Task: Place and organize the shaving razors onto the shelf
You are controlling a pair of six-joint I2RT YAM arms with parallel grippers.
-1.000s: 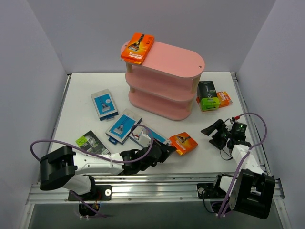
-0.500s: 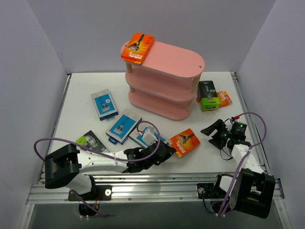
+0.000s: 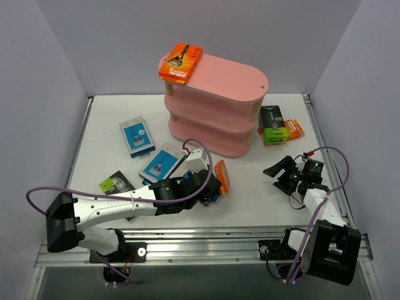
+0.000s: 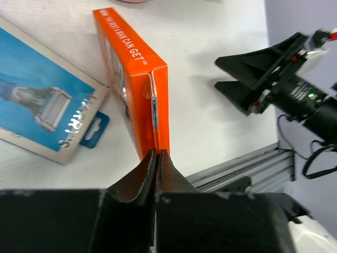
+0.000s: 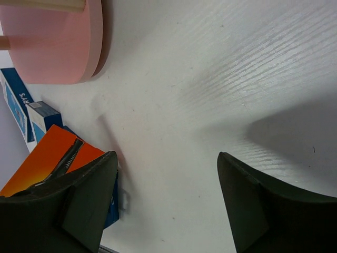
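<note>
My left gripper (image 3: 214,185) (image 4: 157,153) is shut on the thin flap of an orange razor pack (image 3: 221,177) (image 4: 134,89), which stands tilted up on its edge in front of the pink shelf (image 3: 215,103). The pack's far end looks close to the table. A second orange pack (image 3: 180,62) lies on the shelf's top board at its left end. Near the right edge of the table my right gripper (image 3: 278,170) (image 5: 168,158) hangs open over bare table with nothing between its fingers. The held orange pack (image 5: 47,158) shows at the lower left of the right wrist view.
Two blue-and-white packs (image 3: 137,135) (image 3: 162,164) lie left of the shelf, and a third (image 4: 42,100) lies beside the held pack. A black-and-green pack (image 3: 115,184) sits at the near left. Right of the shelf a black-and-green pack (image 3: 273,125) lies on an orange one (image 3: 295,129).
The left gripper has turned the held orange pack from face up to on edge and carried it left, nearer the shelf. The right arm has stayed put.
</note>
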